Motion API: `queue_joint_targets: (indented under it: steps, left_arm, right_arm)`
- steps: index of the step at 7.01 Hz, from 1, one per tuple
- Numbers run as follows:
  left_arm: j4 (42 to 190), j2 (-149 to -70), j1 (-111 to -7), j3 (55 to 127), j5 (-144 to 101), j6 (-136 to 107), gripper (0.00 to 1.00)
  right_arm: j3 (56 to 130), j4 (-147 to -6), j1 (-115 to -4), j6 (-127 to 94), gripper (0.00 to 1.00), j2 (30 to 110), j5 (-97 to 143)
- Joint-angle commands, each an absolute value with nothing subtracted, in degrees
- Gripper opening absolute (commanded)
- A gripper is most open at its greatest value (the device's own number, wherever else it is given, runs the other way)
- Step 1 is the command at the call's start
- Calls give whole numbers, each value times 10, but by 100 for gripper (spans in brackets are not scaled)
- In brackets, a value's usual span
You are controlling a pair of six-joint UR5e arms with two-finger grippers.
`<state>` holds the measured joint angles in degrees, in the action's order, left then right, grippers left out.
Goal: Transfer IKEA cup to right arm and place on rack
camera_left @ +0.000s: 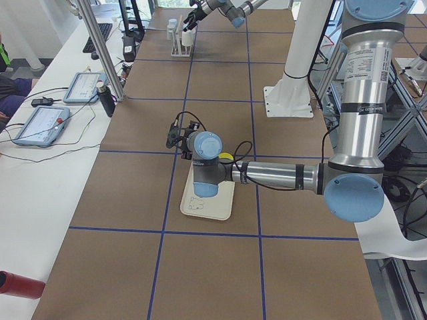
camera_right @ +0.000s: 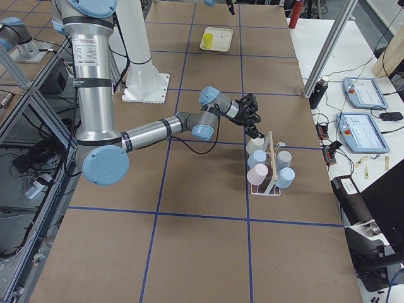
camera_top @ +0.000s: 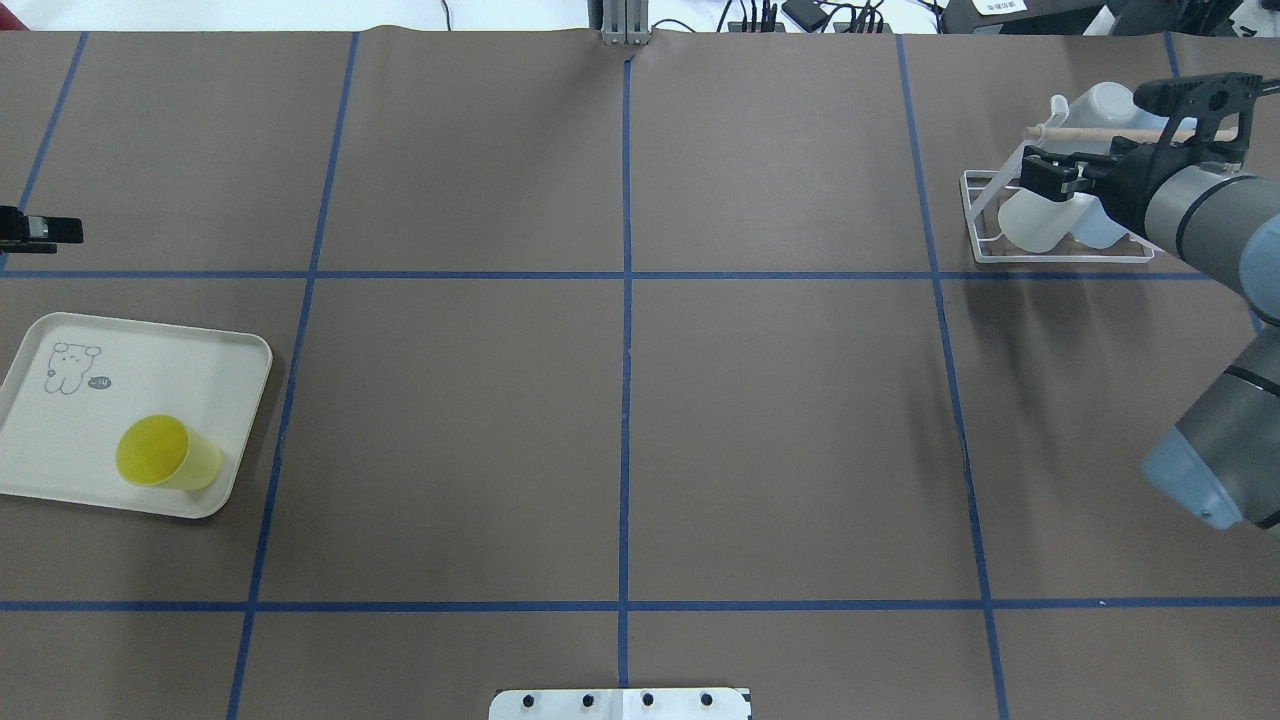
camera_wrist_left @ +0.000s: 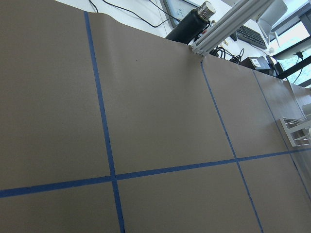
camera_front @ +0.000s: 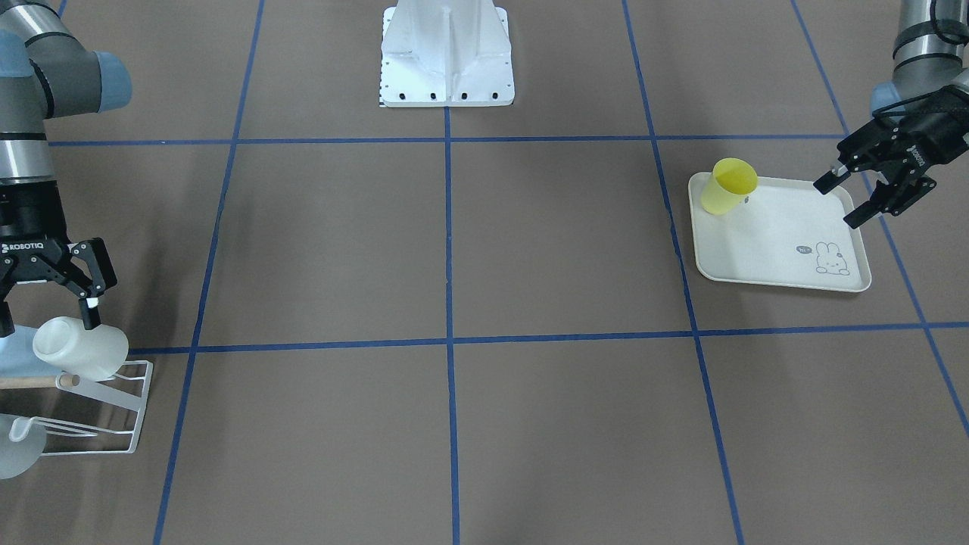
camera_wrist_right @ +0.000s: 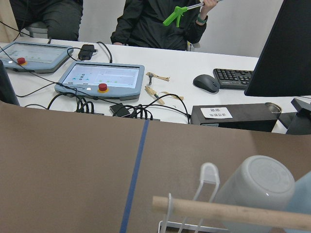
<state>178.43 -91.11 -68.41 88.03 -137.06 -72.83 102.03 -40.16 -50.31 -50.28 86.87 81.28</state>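
White wire rack (camera_front: 113,412), at the front view's lower left, carries the white cup (camera_front: 79,350) on its side. The cup's long axis runs across the frame, mouth toward the right, closed base toward the left edge. Directly above, the right gripper (camera_front: 47,309) hangs with jaws spread wide, one fingertip at the cup's top. At far right, the left gripper (camera_front: 836,203), likewise wide and empty, hovers over the tray (camera_front: 780,284), where a yellow cup (camera_front: 727,189) stands upright.

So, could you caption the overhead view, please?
Yellow plastic cup sits on cream rabbit-print tray; right gripper hovers at white wire rack.
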Motion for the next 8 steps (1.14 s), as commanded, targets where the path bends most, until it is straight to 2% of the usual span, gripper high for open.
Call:
queue_joint_targets:
  steps: [1,4,6,7,8]
  left_arm:
    - [1777,-911,-653,881,-1367,-729,100]
    - [1759,-911,-627,892,-1334,-729,100]
    - [1748,-911,-608,895,-1228,-676,100]
    - [1683,-910,-608,916,-1197,-610,100]
    - [1602,-884,-610,969,-1181,-562,100]
  right_arm:
    - [1039,-408,-517,-504,100,869,864]
    - [1119,-483,-545,-514,100,868,939]
    - [1130,-491,-560,-564,100,860,987]
    - [1135,-490,-560,-592,100,858,1000]
    - [1139,-490,-560,-625,100,847,1003]
